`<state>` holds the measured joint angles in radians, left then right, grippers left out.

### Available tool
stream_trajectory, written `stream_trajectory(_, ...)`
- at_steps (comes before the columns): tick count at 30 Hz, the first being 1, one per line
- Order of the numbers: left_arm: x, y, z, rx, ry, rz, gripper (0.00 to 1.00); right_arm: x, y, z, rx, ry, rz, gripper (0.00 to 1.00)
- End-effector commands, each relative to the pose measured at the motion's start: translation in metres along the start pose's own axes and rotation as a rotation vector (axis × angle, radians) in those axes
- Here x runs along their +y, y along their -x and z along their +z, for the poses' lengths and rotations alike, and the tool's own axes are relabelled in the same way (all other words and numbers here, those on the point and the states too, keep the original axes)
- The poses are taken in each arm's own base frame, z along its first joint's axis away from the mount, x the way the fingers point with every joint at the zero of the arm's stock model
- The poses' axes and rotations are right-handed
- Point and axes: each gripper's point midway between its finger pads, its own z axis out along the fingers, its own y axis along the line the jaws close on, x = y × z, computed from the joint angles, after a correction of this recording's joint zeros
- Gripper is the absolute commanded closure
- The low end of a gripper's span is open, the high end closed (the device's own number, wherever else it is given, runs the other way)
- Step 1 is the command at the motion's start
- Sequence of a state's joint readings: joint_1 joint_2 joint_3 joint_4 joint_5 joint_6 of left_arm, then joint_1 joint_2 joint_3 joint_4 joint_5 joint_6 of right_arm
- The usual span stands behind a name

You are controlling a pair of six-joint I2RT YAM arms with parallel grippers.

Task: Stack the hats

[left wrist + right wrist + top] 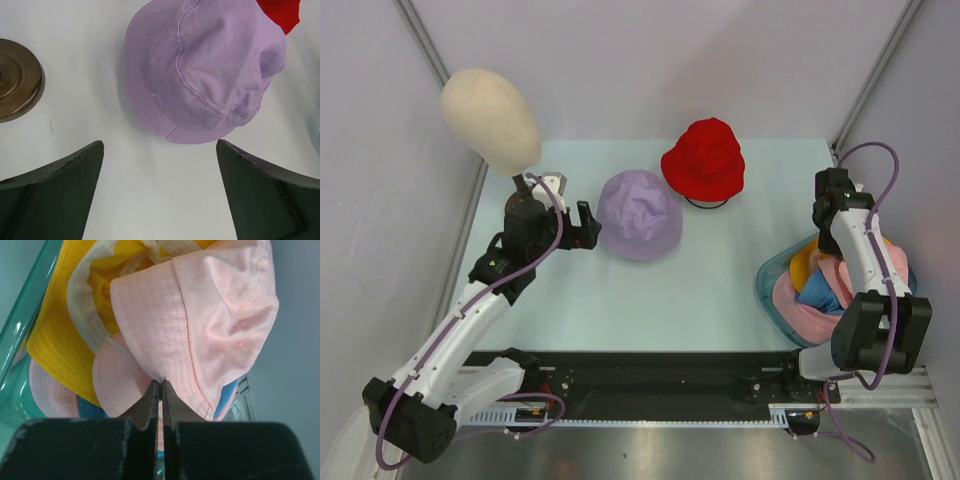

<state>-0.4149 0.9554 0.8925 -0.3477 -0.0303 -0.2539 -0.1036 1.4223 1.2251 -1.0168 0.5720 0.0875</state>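
Observation:
A lilac hat (640, 213) lies crown up mid-table, and a red hat (704, 160) sits just behind it to the right. My left gripper (588, 225) hovers open just left of the lilac hat (205, 70), nothing between its fingers. In the right wrist view my right gripper (160, 382) is shut on the brim of a pink hat (210, 315). That hat sits on a pile with an orange hat (55, 340) and a blue hat (820, 290).
The pile sits in a translucent teal tray (767, 290) at the right edge. A beige mannequin head (490, 120) stands at the back left on a brown round base (15, 80), close behind my left gripper. Grey walls enclose the table.

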Motion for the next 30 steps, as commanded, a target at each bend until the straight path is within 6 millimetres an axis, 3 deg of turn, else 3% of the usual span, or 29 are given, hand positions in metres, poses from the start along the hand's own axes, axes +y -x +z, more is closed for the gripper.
stream_trajectory(1, -0.005, 0.023, -0.008, -0.069, -0.013, 0.006, 0.0, -0.009, 0.008, 0.002, -0.036, -0.065, -0.003, 1.0)
stream_trajectory(3, -0.005, 0.024, -0.009, -0.072, -0.014, 0.009, 0.0, -0.004, 0.006, 0.006, -0.028, -0.058, -0.008, 0.98)
stream_trajectory(6, -0.004, 0.024, -0.01, -0.072, -0.007, 0.013, 0.0, 0.003, 0.007, 0.01, -0.028, -0.045, -0.011, 0.86)
stream_trajectory(13, -0.003, 0.022, -0.01, -0.071, -0.004, 0.007, 0.0, 0.012, 0.013, 0.018, -0.029, -0.062, -0.038, 0.69)
stream_trajectory(18, -0.002, 0.023, -0.01, -0.075, 0.003, 0.008, 0.0, 0.01, 0.017, 0.022, -0.031, -0.099, -0.046, 0.66)
stream_trajectory(25, -0.001, 0.022, -0.01, -0.075, 0.006, 0.008, 0.0, 0.014, 0.02, 0.027, -0.027, -0.114, -0.063, 0.52)
stream_trajectory(30, -0.001, 0.024, -0.008, -0.076, 0.008, 0.014, 0.0, 0.014, 0.021, 0.031, -0.023, -0.13, -0.076, 0.5)
